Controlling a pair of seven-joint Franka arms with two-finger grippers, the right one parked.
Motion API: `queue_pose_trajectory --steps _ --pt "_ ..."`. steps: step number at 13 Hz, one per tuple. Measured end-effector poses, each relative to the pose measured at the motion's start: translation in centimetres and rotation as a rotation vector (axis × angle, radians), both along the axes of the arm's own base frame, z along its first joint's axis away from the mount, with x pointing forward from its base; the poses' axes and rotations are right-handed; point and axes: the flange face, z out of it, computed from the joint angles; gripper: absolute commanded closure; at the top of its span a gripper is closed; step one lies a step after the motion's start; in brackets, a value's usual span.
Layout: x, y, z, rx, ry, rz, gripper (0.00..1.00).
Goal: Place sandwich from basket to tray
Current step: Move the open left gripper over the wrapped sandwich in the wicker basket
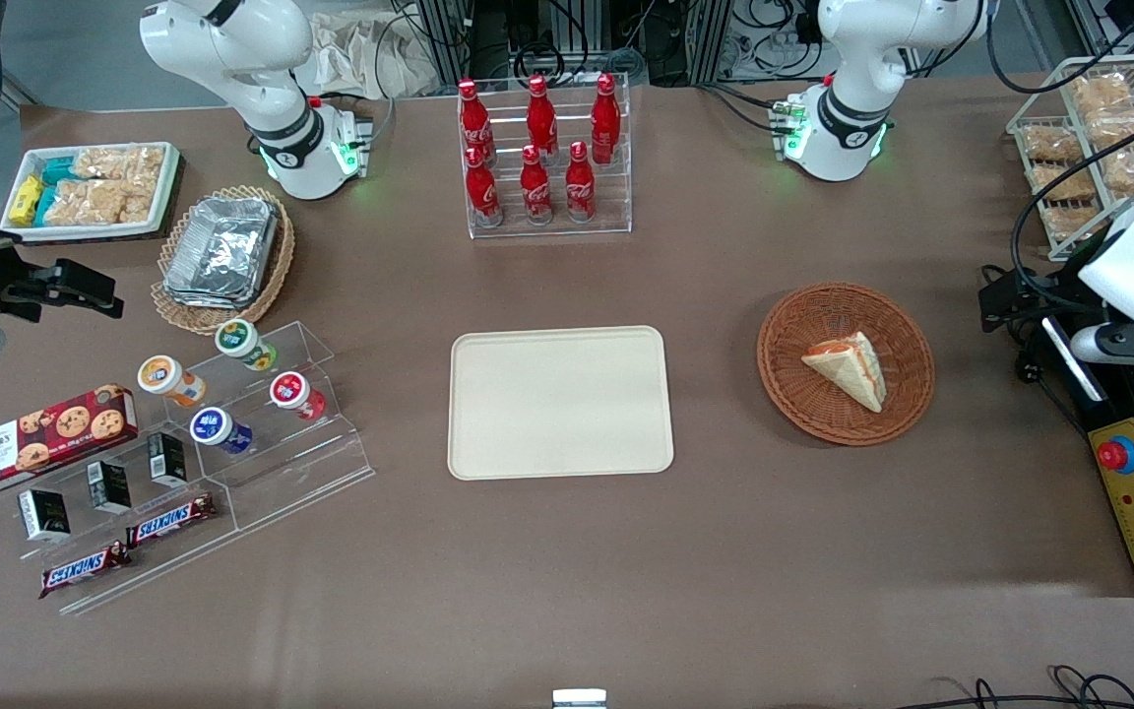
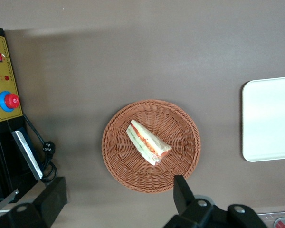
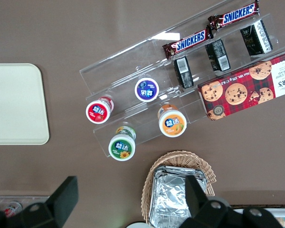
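Wicker basket (image 1: 907,389) holding your sandwich (image 1: 849,368), sandwich lying inside it, cream tray (image 1: 559,402) sitting well apart, bare, your gripper (image 2: 116,202) hovering above the basket, fingers spread wide, gripping nothing.

The front view looks steeply down over the whole table (image 1: 567,591); the left wrist view, looking straight down, shares its basket (image 1: 846,363) (image 2: 151,145).

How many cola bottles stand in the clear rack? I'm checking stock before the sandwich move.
6 cola bottles: three on the rack's upper step, three on the lower step nearer the front camera. None seem hidden. The gripper, open, hovers above the basket.
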Motion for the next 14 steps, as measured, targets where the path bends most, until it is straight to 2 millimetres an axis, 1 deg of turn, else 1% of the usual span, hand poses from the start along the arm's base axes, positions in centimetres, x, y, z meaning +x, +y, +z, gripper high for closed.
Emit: queue_pose_trajectory --steps 3,4,5,7,8,10,11,12,14 --pt "-0.1 -0.7 -0.1 -0.001 0.002 0.017 0.00" --pt "-0.1 -0.7 -0.2 0.000 0.007 0.070 0.00" --pt "-0.2 -0.8 -0.6 0.004 0.018 0.158 0.00" --pt "-0.7 -1.2 -2.2 0.016 0.051 0.304 0.00" --pt "-1.1 -1.3 -3.3 0.023 0.065 0.364 0.00" --pt "-2.5 -1.0 -5.8 0.025 0.041 0.563 0.00" --pt "-3.5 -0.9 -7.5 0.021 0.020 0.657 0.00" --pt "-4.6 -0.8 -9.6 0.018 0.010 0.715 0.00" --pt "-6.7 -0.6 -14.3 0.016 -0.001 0.810 0.00"
